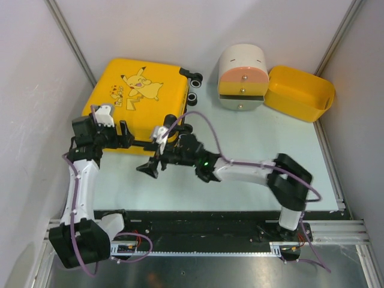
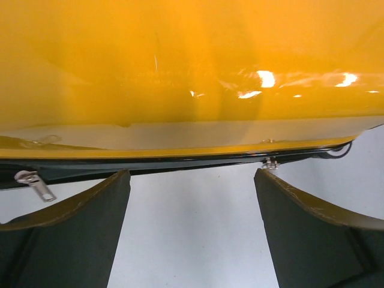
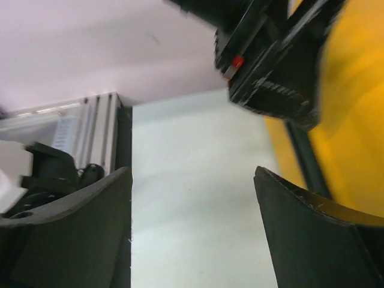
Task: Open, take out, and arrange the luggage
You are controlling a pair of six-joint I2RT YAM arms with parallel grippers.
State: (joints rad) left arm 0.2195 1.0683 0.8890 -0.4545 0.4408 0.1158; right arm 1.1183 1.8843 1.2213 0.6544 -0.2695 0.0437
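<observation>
**Both grippers at the near edge of the flat-lying luggage.**
The luggage (image 1: 144,102), a large yellow hard-shell suitcase with a cartoon print and black zipper trim, lies print side up at the far left of the pale table (image 1: 240,180), its small wheels toward the far right corner. The left gripper (image 2: 191,180) faces the near side wall of the luggage with its fingers spread apart and only bare table between them; a small metal zipper pull (image 2: 33,184) hangs from the black seam. The right gripper (image 3: 192,174), just beside it, also stands spread and holds nothing. A cream-and-orange drawer cabinet (image 1: 242,78) and a plain yellow plastic bin (image 1: 300,93) stand at the far right.
</observation>
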